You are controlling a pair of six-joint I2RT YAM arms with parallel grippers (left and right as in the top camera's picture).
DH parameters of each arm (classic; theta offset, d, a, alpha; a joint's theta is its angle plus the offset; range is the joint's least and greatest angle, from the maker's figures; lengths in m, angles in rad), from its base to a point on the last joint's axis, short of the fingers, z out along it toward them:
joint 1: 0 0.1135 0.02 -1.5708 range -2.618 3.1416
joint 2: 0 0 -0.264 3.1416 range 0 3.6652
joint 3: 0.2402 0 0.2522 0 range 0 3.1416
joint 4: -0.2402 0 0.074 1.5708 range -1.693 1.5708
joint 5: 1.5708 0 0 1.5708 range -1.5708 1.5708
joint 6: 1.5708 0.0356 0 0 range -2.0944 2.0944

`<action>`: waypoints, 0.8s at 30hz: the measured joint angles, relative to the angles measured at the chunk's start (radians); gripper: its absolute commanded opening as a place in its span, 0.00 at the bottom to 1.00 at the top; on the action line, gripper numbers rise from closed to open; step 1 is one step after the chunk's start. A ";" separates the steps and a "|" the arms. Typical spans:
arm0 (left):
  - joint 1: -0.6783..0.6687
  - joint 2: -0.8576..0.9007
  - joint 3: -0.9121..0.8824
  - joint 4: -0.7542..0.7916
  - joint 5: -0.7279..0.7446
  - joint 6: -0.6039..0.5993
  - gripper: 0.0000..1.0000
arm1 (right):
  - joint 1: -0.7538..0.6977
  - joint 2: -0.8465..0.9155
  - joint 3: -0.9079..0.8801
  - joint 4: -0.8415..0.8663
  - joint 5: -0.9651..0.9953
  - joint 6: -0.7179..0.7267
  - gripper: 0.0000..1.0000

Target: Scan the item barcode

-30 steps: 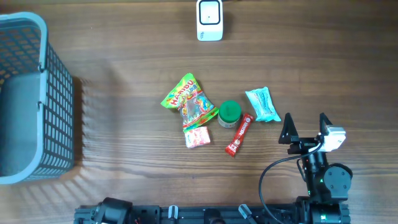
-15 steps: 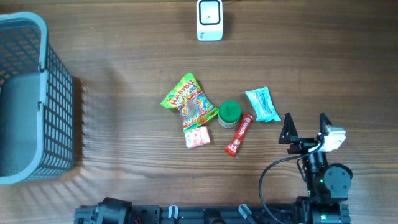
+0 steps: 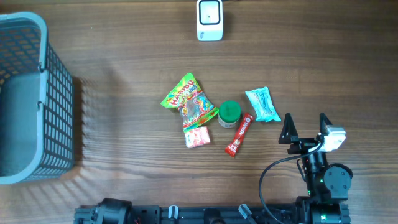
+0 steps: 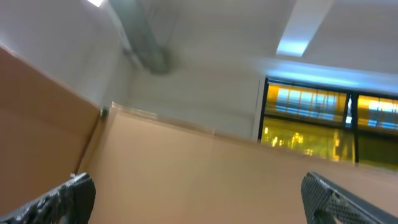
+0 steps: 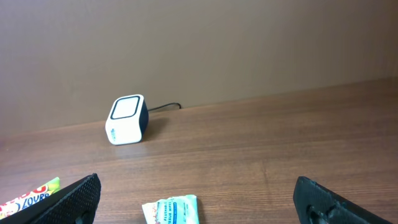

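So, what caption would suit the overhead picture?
Open right gripper near the items; scanner beyond, basket off to the side.

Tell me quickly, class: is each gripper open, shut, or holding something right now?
Left gripper: open, holding nothing.
Right gripper: open, holding nothing.

I see white scanner (image 3: 209,20) at top of frame on the wooden table (image 3: 124,56) | grey basket (image 3: 25,99) far left | centre: gummy bag (image 3: 189,102), pink sachet (image 3: 197,137) just below it, green-lidded jar (image 3: 229,112) beside red stick packet (image 3: 239,134), teal packet (image 3: 262,104) to their right | right gripper (image 3: 305,122) near the teal packet, jaws spread, nothing between them
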 measured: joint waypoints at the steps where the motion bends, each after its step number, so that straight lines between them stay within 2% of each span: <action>1: 0.000 0.000 -0.034 -0.002 -0.002 0.000 1.00 | 0.000 0.000 0.000 0.000 0.000 0.000 1.00; 5: 0.000 0.000 -0.207 0.039 -0.003 -0.001 1.00 | 0.000 0.000 0.000 0.000 0.000 0.000 1.00; 17: 0.000 0.002 -0.820 0.388 0.140 -0.018 1.00 | 0.000 0.000 0.000 0.000 0.000 0.000 1.00; 24: 0.000 0.002 -1.066 0.517 0.154 -0.056 1.00 | 0.000 0.000 0.000 0.000 0.000 0.000 1.00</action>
